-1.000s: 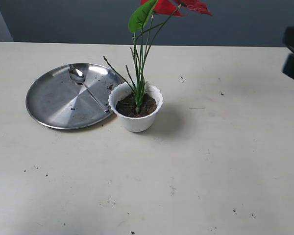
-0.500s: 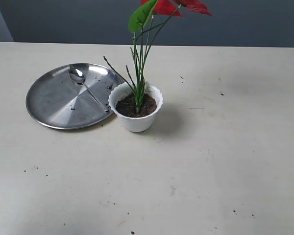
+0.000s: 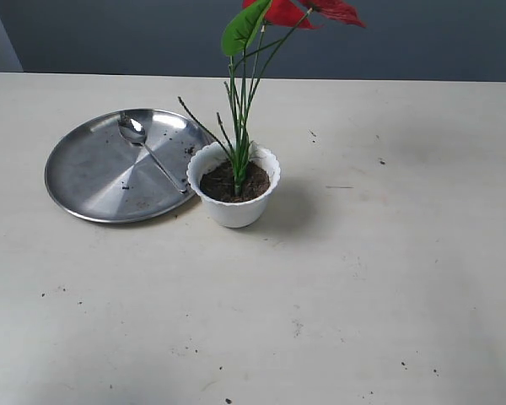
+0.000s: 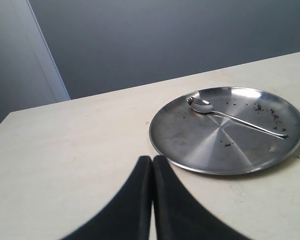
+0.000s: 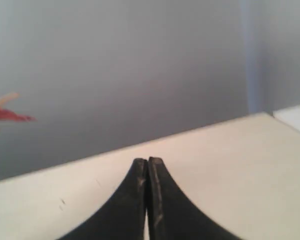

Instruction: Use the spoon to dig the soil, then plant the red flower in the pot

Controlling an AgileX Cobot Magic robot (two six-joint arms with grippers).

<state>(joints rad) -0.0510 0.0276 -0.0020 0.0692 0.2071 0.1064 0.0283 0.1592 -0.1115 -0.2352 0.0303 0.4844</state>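
Left gripper [image 4: 152, 160] and right gripper [image 5: 148, 161] closed, empty, open table [image 4: 80, 145] ahead; plate [image 4: 185, 150] rim just beyond the left; the right one has since left the exterior view

left gripper [image 4: 152, 159]: smooth plain black, curved, tapering to slim tips; right gripper [image 5: 148, 161]: same black, tips kinda scuffed pale

L gripper [image 4: 152, 160]: black jaws pressed flat together, empty, raised, angled slightly down. R gripper [image 5: 148, 162]: jaws closed tight too, nothing btwn, pointing roughly level.
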